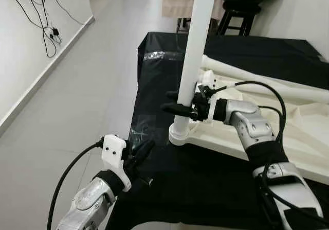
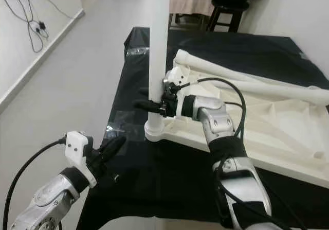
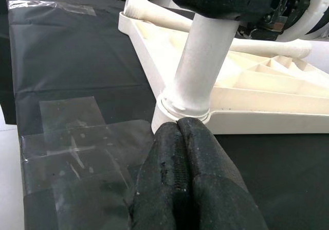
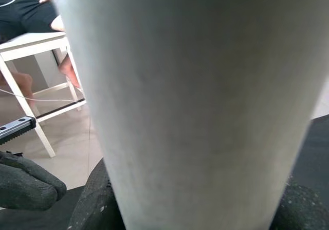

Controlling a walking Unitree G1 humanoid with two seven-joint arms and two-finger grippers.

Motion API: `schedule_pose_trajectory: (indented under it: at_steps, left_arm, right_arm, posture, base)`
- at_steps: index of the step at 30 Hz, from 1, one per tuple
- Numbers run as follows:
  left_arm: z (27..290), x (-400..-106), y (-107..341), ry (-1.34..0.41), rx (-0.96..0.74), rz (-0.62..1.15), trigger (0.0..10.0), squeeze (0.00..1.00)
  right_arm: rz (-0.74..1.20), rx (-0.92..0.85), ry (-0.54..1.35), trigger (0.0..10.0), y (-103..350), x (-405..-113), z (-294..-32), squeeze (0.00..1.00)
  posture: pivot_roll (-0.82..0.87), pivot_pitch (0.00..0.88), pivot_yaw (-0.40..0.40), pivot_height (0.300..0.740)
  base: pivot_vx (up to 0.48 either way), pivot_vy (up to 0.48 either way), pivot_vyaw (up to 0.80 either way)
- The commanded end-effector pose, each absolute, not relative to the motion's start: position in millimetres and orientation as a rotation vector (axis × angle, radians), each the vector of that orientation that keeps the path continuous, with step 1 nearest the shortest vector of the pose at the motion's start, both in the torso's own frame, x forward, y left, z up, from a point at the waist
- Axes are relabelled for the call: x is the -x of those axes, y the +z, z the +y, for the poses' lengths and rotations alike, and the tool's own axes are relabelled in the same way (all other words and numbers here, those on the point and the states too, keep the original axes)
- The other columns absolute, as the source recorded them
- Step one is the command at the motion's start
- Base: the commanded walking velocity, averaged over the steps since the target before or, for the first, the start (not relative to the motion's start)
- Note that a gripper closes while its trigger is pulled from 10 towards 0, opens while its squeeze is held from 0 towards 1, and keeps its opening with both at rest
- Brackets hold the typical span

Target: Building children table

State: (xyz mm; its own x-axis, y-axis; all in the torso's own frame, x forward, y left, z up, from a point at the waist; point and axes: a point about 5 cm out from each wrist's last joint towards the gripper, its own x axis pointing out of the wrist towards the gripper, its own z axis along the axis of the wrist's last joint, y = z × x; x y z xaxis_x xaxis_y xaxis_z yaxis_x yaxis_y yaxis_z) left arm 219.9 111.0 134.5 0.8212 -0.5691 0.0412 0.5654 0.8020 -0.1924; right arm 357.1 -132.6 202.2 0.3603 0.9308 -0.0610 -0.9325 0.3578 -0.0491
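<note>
On a black cloth [image 1: 169, 189] covering a work surface, a white table top [image 1: 308, 142] lay upside down. A white table leg [image 1: 193, 60] stood upright in the socket at its near left corner. The right gripper [image 1: 177, 102] reached in from the right, its black fingers clamped around the leg just above the socket. The left gripper [image 1: 141, 150] hovered near and to the left of that corner, fingers pressed together and holding nothing, tips just short of the leg's base. Two more legs [image 2: 247, 81] lay flat across the far side of the table top.
</note>
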Motion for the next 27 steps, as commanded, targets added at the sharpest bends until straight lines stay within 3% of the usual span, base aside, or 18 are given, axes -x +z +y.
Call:
schedule_pose_trajectory:
  at_steps: [1,9,10,12,15,21,22,23,25,26,27]
  left_arm:
    - [112,-219,133,-0.603,0.198,0.026,10.0,0.0]
    - [114,-217,132,-0.605,0.199,0.031,10.0,0.0]
    - [115,-217,132,-0.604,0.197,0.031,10.0,0.0]
    - [118,-218,130,-0.604,0.188,0.038,10.0,0.0]
    - [119,-217,128,-0.604,0.185,0.042,10.0,0.0]
    - [119,-218,128,-0.592,0.175,0.037,10.0,0.0]
    - [118,-218,128,-0.591,0.176,0.037,10.0,0.0]
    - [118,-218,128,-0.593,0.177,0.038,10.0,0.0]
    - [118,-218,128,-0.593,0.177,0.038,10.0,0.0]
    - [118,-218,128,-0.595,0.178,0.038,10.0,0.0]
    - [117,-218,128,-0.6,0.182,0.04,10.0,0.0]
  right_arm:
    - [0.055,0.066,1.198,0.0,191,-354,-142,0.0]
    - [0.124,0.14,0.975,0.0,154,-326,-145,0.0]
    - [0.186,0.073,0.541,0.0,134,-326,-144,0.0]
    - [0.24,0.16,0.506,0.0,117,-304,-108,0.0]
    - [0.227,0.078,0.538,0.0,122,-304,-100,0.0]
    - [0.291,0.185,0.577,0.0,107,-303,-97,0.0]
    - [0.298,0.185,0.564,1.8,107,-302,-99,0.0]
    - [0.304,0.156,0.578,10.0,107,-302,-99,0.0]
    - [0.304,0.156,0.578,10.0,107,-302,-99,0.0]
    - [0.31,0.136,0.57,10.0,107,-300,-98,1.0]
    - [0.271,0.104,0.641,10.0,116,-299,-92,1.0]
  posture:
    - [0.06,0.084,-0.064,0.74]
    - [0.06,0.088,-0.089,0.74]
    - [0.05,0.084,-0.081,0.74]
    - [0.04,0.071,-0.054,0.74]
    - [0.03,0.064,-0.055,0.74]
    - [0.06,0.057,-0.067,0.74]
    - [0.06,0.057,-0.067,0.74]
    - [0.06,0.06,-0.066,0.74]
    - [0.06,0.06,-0.066,0.74]
    - [0.06,0.06,-0.066,0.74]
    - [0.06,0.058,-0.062,0.74]
  base:
    - [0.0,0.0,0.0]
    - [0.0,0.0,0.0]
    - [0.0,0.0,0.0]
    - [0.0,0.0,0.0]
    - [0.0,0.0,0.0]
    - [0.0,0.0,0.0]
    - [0.0,0.0,0.0]
    - [0.0,0.0,0.0]
    - [0.0,0.0,0.0]
    - [0.0,0.0,0.0]
    - [0.0,0.0,0.0]
